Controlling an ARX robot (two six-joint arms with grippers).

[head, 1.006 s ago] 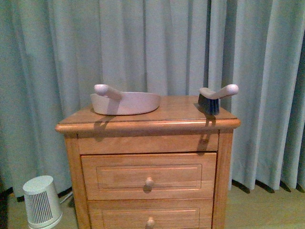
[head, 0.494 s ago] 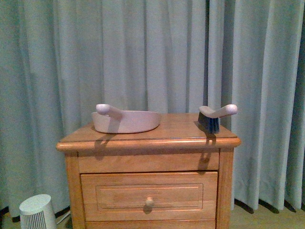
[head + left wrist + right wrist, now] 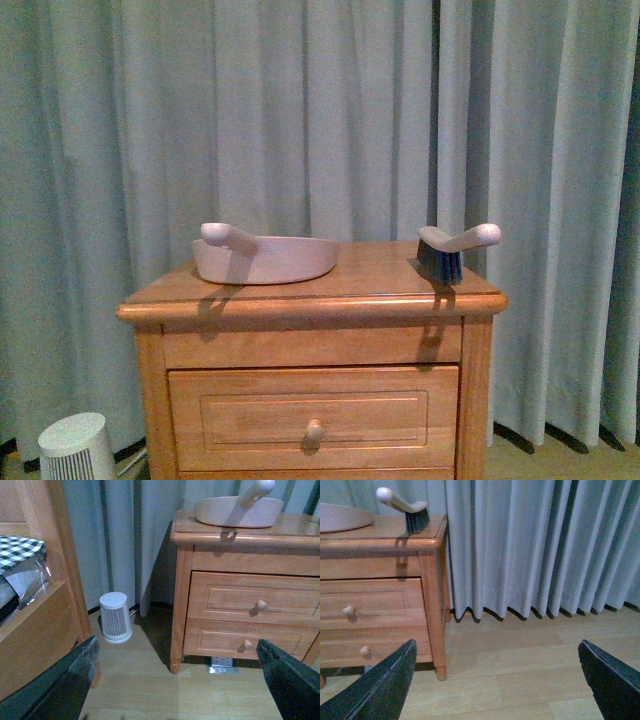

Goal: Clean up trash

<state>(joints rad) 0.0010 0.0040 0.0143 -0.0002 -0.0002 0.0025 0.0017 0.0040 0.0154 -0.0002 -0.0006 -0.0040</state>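
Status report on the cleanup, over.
Left gripper open, empty. Right gripper open, empty. Trash not in view. Dustpan and brush sit on nightstand.

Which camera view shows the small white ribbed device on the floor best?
The left wrist view: the white ribbed device stands whole on the floor beside the nightstand. The front view shows only its top. The right wrist view does not show it.

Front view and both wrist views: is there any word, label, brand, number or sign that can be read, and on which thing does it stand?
No text can be read in any view.
The dustpan, the brush, the wooden cabinet, the curtain and the small white fan show no print.
The metal piece under the cabinet is too small to tell.
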